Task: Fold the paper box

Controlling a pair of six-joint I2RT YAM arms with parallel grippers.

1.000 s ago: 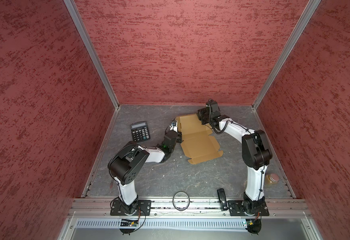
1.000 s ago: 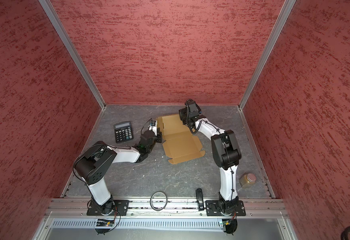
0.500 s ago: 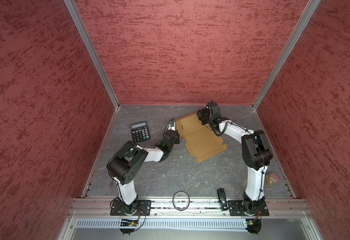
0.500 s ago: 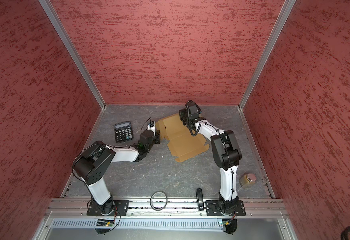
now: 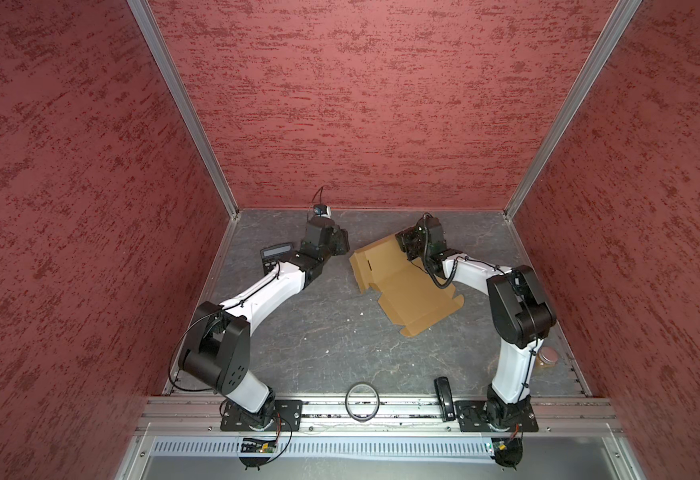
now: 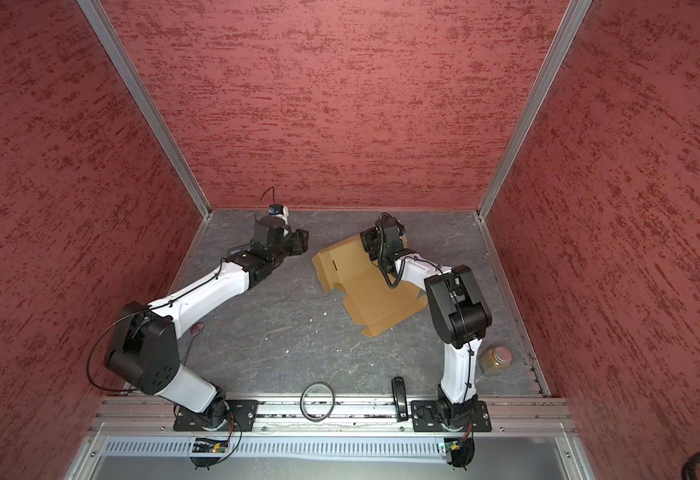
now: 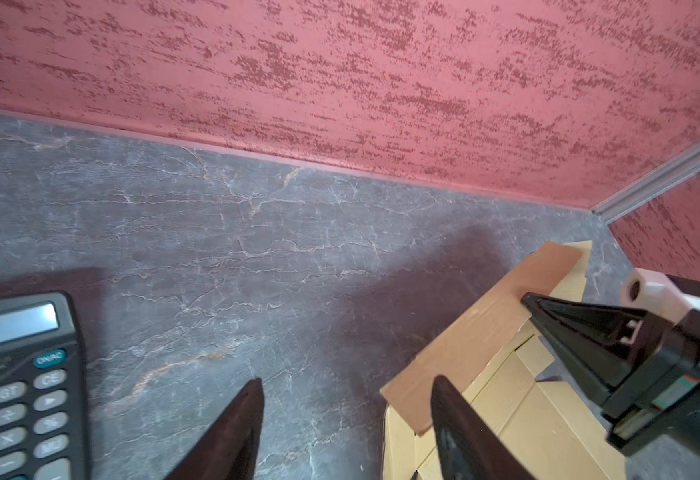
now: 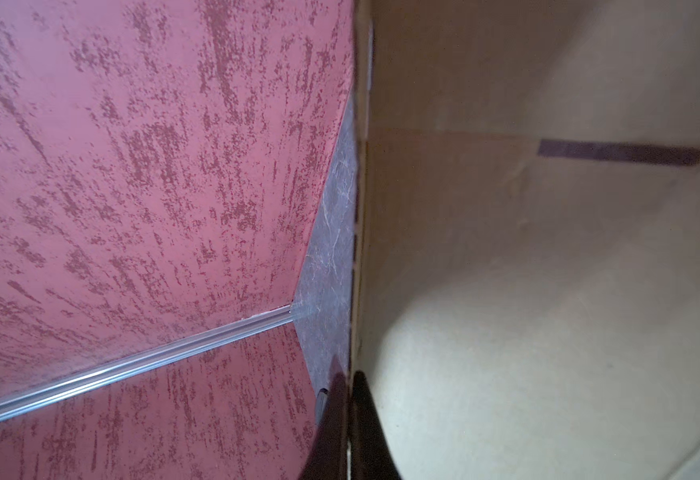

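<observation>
The paper box (image 5: 406, 291) (image 6: 365, 291) is a tan die-cut sheet lying mostly flat right of the middle, its far-left part bent upward. My right gripper (image 5: 405, 245) (image 6: 368, 243) is shut on the sheet's far edge. In the right wrist view the cardboard (image 8: 548, 291) runs edge-on between the closed fingers of the gripper (image 8: 348, 372). My left gripper (image 5: 342, 245) (image 6: 304, 241) is raised near the back wall, left of the box and apart from it. In the left wrist view it (image 7: 348, 380) stands open over the floor, with the box corner (image 7: 485, 332) beside one finger.
A black calculator (image 5: 275, 252) (image 7: 20, 386) lies at the back left, partly under my left arm. An amber jar (image 5: 547, 358) stands by the right arm's base. A black ring (image 5: 362, 402) and a black bar (image 5: 444, 395) rest at the front rail. Red walls enclose three sides.
My left gripper has let go of the box's left edge, opened, and lifted toward the back wall. The box has swung to the right, still held by my right gripper.
</observation>
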